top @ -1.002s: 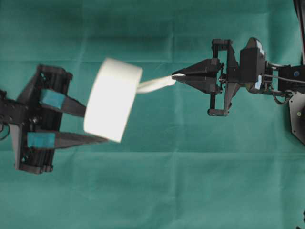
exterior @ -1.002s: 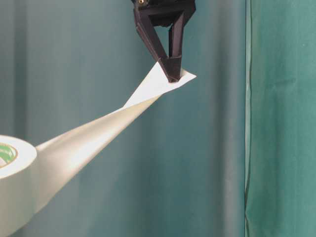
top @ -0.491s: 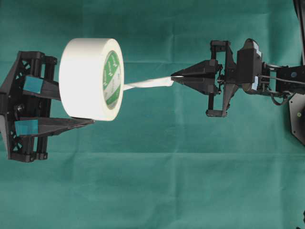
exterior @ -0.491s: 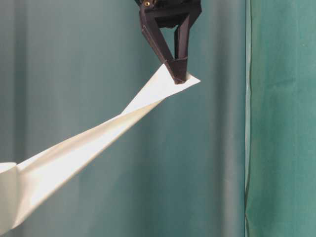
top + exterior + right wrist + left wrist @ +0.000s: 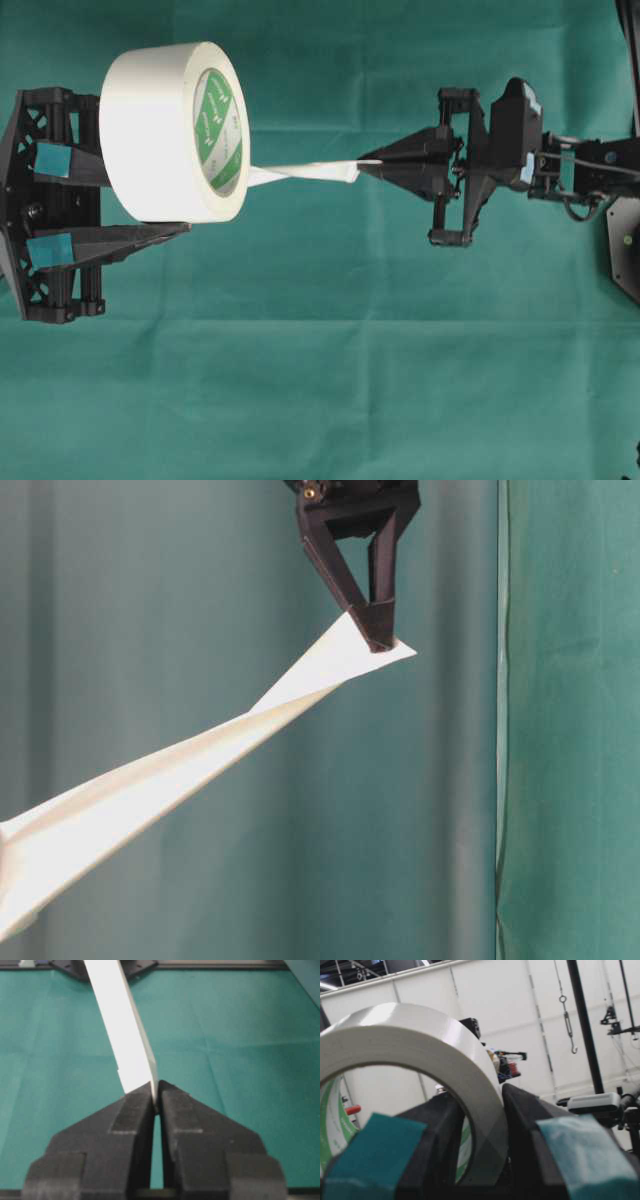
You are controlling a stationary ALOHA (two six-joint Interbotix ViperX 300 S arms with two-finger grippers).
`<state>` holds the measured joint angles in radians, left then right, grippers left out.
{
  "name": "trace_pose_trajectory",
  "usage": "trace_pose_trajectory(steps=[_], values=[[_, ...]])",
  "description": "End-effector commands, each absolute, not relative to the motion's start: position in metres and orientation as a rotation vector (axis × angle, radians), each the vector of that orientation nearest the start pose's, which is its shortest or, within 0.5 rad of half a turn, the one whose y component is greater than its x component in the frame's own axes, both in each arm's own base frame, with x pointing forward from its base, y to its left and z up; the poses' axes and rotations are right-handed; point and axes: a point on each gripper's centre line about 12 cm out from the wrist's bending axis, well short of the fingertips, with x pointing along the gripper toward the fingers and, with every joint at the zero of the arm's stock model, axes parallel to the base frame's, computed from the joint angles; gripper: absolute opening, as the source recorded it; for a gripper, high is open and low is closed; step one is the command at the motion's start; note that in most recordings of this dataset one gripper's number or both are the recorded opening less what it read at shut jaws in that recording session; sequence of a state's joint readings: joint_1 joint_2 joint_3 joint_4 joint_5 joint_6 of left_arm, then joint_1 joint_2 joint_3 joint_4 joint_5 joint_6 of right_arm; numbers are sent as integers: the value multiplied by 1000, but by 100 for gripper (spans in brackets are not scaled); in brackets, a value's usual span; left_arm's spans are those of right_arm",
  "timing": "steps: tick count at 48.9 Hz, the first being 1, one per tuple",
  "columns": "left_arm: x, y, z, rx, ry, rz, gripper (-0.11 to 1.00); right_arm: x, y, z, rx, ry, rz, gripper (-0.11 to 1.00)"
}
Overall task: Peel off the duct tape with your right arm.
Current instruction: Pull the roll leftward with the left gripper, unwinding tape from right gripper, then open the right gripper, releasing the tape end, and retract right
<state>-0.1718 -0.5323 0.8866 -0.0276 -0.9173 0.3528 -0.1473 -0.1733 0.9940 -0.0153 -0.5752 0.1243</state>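
1. The table (image 5: 320, 400), under its green cloth, lies bare beneath both my arms; nothing rests on it, for everything I work with hangs in the air.

2. The duct tape (image 5: 160, 130) is the biggest thing I carry. My left pincer (image 5: 150, 205) clamps the wall of the roll, one finger inside the core and one outside, as the left wrist view shows. A second ago the roll faced the overhead camera with its white outer band, blurred; now it has turned and shifted left and up, so the green-and-white printed core is visible.

3. My right pincer (image 5: 365, 165) is closed on the pointed tab (image 5: 385, 650) at the end of the peeled strip (image 5: 300, 173). Over the last second it has barely moved, while the roll has drawn away from it.

4. The strip runs between roll and tab, taut and twisted. It reads longer than before, so I judge the peel is under way and more tape is coming off as my two arms part.

5. What each view adds:
   - Overhead alone shows both arms, the roll and the whole span together.
   - The table-level view shows the strip climbing up to my right pincer, and only a sliver of the roll.
   - The right wrist view shows the tab pinched edge-on between my closed fingertips (image 5: 145, 1100).
   - The left wrist view shows my teal-patched fingers (image 5: 375, 1150) astride the roll's wall, but not the strip.
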Motion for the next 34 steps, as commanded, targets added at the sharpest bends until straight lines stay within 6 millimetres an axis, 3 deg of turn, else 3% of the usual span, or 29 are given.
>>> trace_pose_trajectory(steps=[1, 34], values=[[263, -42, 398, 277, -680, -23, 22, 321, -47, 180, 136, 260, -154, -9], [256, -33, 399, 284, -686, 6, 22, 335, -35, 164, 156, 308, -119, -9]])
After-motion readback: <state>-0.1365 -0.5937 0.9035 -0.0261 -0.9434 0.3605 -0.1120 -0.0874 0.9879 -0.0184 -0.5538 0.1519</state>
